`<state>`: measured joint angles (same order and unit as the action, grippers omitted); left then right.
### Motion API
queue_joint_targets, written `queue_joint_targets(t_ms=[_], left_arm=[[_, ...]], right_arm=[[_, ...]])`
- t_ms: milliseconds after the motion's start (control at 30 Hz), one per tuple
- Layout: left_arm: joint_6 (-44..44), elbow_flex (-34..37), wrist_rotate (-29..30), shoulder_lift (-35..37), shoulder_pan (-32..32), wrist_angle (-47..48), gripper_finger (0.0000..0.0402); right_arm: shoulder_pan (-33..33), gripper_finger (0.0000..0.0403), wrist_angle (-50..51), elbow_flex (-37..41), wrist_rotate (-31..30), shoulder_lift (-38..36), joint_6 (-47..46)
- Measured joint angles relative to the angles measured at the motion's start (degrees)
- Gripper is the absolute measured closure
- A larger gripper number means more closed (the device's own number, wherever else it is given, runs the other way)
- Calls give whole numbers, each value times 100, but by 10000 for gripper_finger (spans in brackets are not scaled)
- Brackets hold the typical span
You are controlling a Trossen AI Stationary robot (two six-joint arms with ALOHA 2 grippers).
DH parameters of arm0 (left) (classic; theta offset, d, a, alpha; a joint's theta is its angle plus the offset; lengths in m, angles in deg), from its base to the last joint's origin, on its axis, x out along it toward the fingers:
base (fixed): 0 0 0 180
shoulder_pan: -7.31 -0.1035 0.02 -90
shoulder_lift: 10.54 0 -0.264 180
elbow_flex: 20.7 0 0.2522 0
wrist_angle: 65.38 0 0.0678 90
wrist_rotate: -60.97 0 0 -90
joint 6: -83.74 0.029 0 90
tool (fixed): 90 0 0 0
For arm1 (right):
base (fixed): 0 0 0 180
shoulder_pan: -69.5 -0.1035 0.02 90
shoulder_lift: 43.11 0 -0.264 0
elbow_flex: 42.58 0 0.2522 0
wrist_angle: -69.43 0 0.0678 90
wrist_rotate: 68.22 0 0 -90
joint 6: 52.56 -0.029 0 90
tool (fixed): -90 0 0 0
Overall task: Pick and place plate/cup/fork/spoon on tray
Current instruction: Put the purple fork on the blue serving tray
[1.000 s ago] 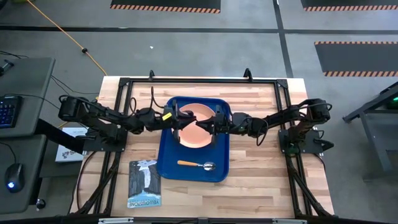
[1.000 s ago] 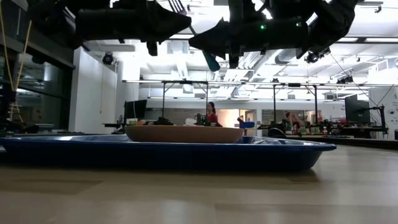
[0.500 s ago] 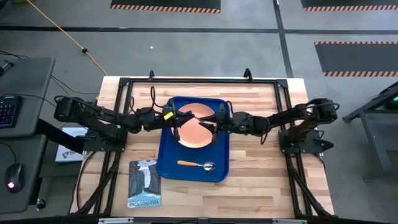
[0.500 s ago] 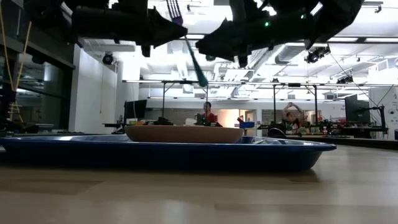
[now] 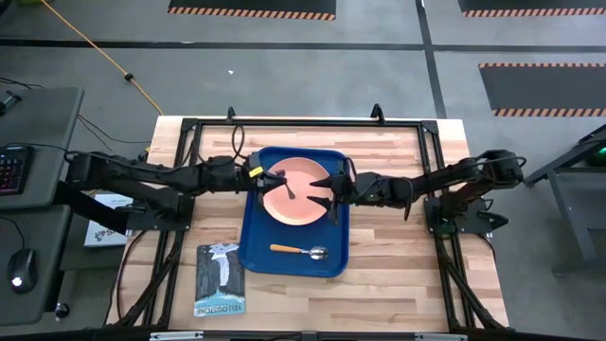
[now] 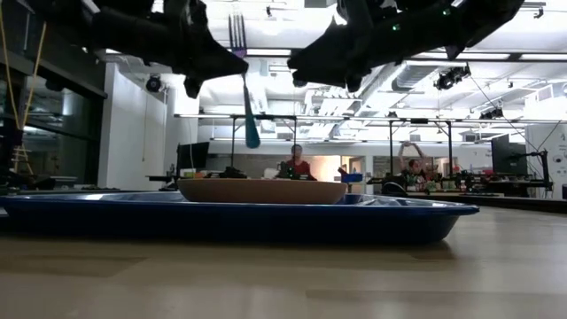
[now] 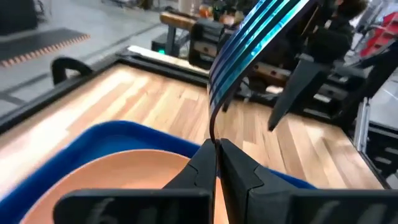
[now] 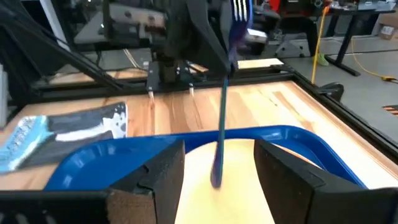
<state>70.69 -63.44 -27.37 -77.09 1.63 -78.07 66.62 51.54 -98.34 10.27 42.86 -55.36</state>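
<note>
The salmon-pink plate (image 5: 301, 199) sits in the far half of the blue tray (image 5: 284, 254). The orange-handled spoon (image 5: 300, 251) lies in the tray's near half. A light-blue fork (image 6: 245, 89) hangs above the plate, tines up, with my left gripper (image 5: 275, 181) shut on it. My right gripper (image 5: 327, 192) stands open over the plate's right side, its fingers (image 8: 163, 180) to the right of the fork without touching it. No cup is in view. My left gripper pinches the fork's thin neck (image 7: 213, 134), just below the tines, between its two shut fingers. The fingers come from the table's left, slanting down. The fork hangs nearly upright below them, handle end (image 6: 252, 137) down, clear of the plate.
A grey-blue booklet (image 5: 220, 279) lies on the wood near the tray's near left corner. A black frame (image 5: 303, 123) runs around the table's edges. Bare wood lies to the right of the tray. People show in the room behind.
My right gripper has opened, let go of the fork and drawn back toward the table's right edge. My left gripper keeps the fork and has carried it a little toward the left; the fork has swung from tilted to nearly upright.
</note>
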Motion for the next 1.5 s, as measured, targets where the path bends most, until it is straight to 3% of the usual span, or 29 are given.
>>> queue_joint_targets(t_ms=[300,533,1233,1367,1500], left_arm=[[-32,-683,-487,-978,-9,210,401],[121,-1141,-742,-1357,92,786,401],[215,-1253,-751,-1439,346,823,402],[213,-1253,-712,-1439,346,807,402],[213,-1253,-712,-1439,346,703,402]], right_arm=[[24,217,-104,0,209,0,-152],[22,217,-390,1,245,0,-250],[21,219,-1962,-2,340,629,-319],[22,246,-1953,-7,340,632,-334],[21,312,-1876,-7,296,632,-373]])
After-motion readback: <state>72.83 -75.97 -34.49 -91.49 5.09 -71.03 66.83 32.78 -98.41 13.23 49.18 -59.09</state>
